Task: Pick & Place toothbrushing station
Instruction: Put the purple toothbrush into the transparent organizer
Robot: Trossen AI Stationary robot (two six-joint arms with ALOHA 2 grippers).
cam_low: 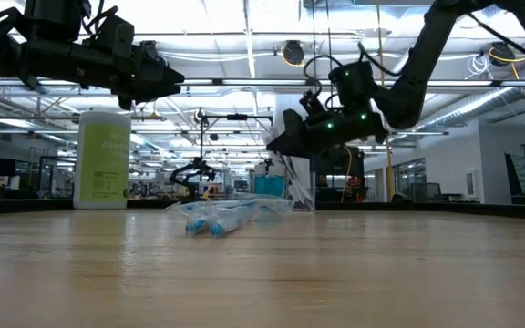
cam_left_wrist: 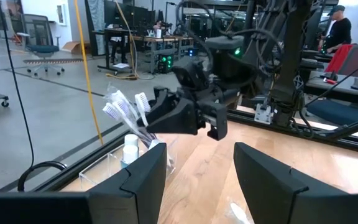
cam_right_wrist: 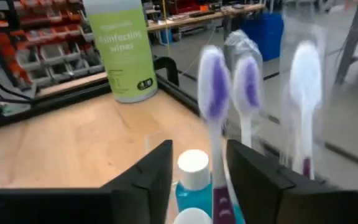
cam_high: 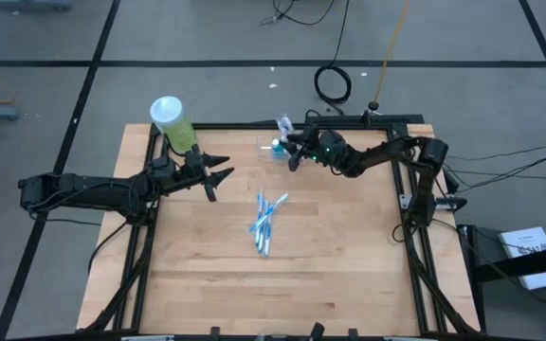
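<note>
A small clear cup [cam_high: 265,144] stands near the table's far edge. It holds upright purple-and-white toothbrushes [cam_right_wrist: 213,81] and a small blue tube with a white cap [cam_right_wrist: 193,168]. My right gripper [cam_high: 292,156] is open just right of the cup. In its wrist view [cam_right_wrist: 197,180] its fingers stand on either side of the tube and one purple brush stem. Several blue wrapped toothbrushes [cam_high: 265,224] lie flat at mid table. My left gripper [cam_high: 224,177] is open and empty, raised above the table left of the cup and pointing toward it.
A light-green wipes bottle with a white cap [cam_high: 172,121] stands at the far left corner, behind my left arm. The black frame rail [cam_high: 387,123] runs along the far edge behind the cup. Bare wood lies at the near half [cam_high: 282,294].
</note>
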